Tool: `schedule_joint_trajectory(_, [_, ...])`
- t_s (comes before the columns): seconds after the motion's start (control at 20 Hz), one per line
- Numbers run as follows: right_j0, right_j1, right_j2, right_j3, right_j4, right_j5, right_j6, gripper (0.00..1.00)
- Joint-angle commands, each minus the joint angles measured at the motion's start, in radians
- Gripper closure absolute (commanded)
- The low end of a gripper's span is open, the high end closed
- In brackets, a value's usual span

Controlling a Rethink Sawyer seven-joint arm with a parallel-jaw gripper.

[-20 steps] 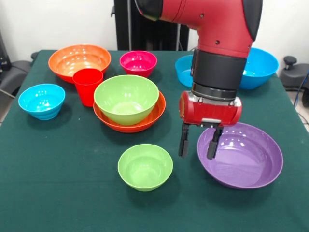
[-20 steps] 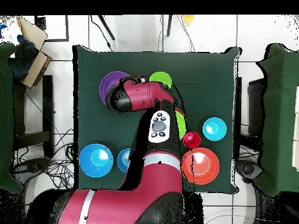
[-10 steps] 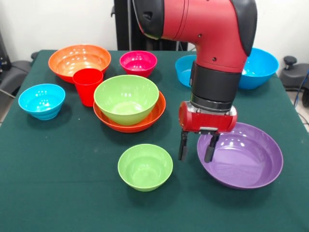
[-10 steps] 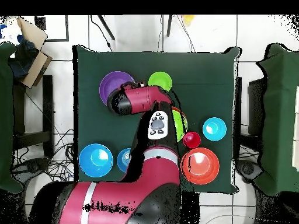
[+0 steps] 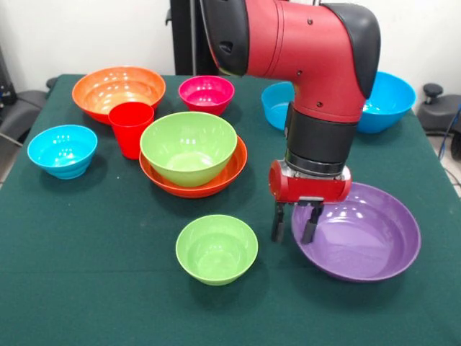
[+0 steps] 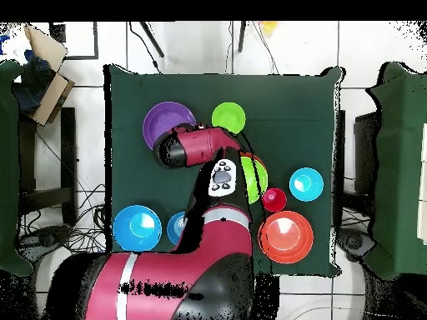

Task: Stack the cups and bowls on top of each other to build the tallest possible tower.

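My gripper hangs low at the left rim of the wide purple bowl, open, with one finger outside the rim and one inside it. The tower is a large green bowl nested in a wide orange bowl at mid-table. The red cup stands just left of it. A small green bowl sits at the front, left of the gripper. In the overhead view the arm hides the gripper; the purple bowl shows beside it.
A second orange bowl and the magenta bowl sit at the back. A small blue bowl is at the left. Two more blue bowls lie behind the arm at the back right.
The gripper has come down lower onto the purple bowl's left rim, and its fingers stand a little closer together. The bowls and cup have stayed in place.
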Motion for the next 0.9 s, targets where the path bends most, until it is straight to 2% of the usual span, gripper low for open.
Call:
schedule_joint_trajectory(0.05, [0.015, 0.007, 0.085, -0.047, -0.046, 0.04, -0.006, 1.0])
schedule_joint_trajectory(0.1, [0.015, 0.004, 0.085, -0.047, -0.054, 0.017, -0.007, 1.0])
schedule_joint_trajectory(0.45, [0.007, -0.036, 0.094, -0.022, -0.045, 0.06, -0.02, 1.0])
schedule_joint_trajectory(0.65, [-0.058, -0.198, 0.166, 0.11, -0.03, 0.104, -0.079, 1.0])
schedule_joint_trajectory(0.7, [-0.107, -0.256, 0.23, 0.167, -0.023, 0.092, -0.11, 1.0])
schedule_joint_trajectory(0.9, [-0.225, -0.393, 0.372, 0.292, 0.018, 0.108, -0.136, 1.0])
